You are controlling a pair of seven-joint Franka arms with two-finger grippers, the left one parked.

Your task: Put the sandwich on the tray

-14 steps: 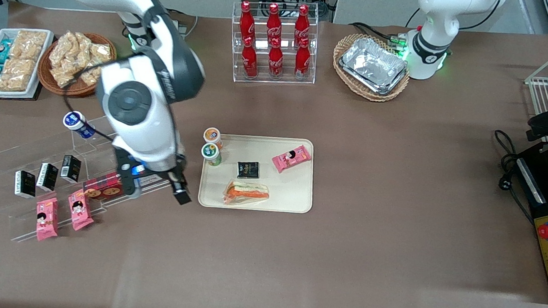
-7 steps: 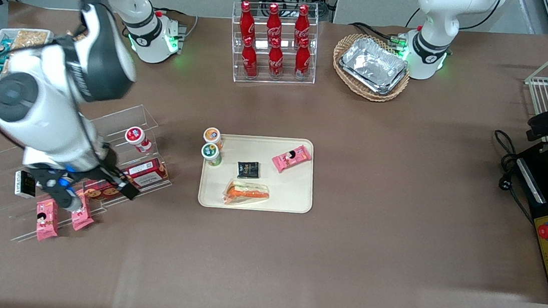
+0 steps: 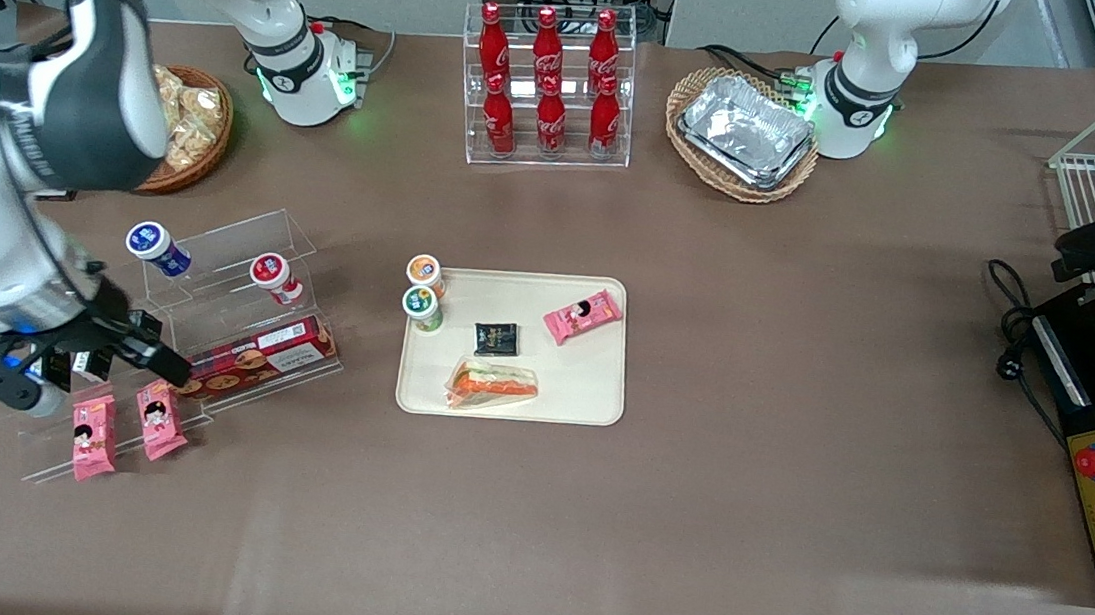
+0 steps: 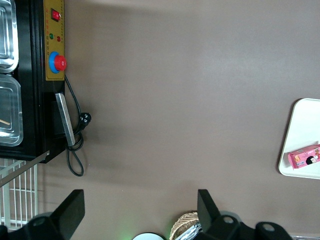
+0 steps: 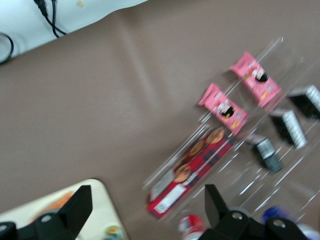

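Note:
The sandwich (image 3: 492, 385), a wrapped wedge with orange and green filling, lies on the cream tray (image 3: 585, 387), at the tray's edge nearer the front camera. My gripper (image 3: 74, 369) is open and empty. It hangs over the clear stepped rack (image 3: 225, 317), well away from the tray toward the working arm's end of the table. In the right wrist view the gripper (image 5: 145, 210) shows two spread fingers with nothing between them, a corner of the tray (image 5: 100, 212) and an orange blur of the sandwich (image 5: 56, 202).
On the tray also lie a pink packet (image 3: 583, 316), a black packet (image 3: 496, 339) and two cups (image 3: 424, 291). The rack holds a red biscuit box (image 3: 262, 355), pink packets (image 3: 93, 435) and cups. A cola bottle rack (image 3: 547, 86) and a basket of foil trays (image 3: 743, 133) stand farther from the camera.
My arm has swung away from the tray's edge toward the working arm's end of the table, over the rack. The gripper stays open and empty. The sandwich has not moved.

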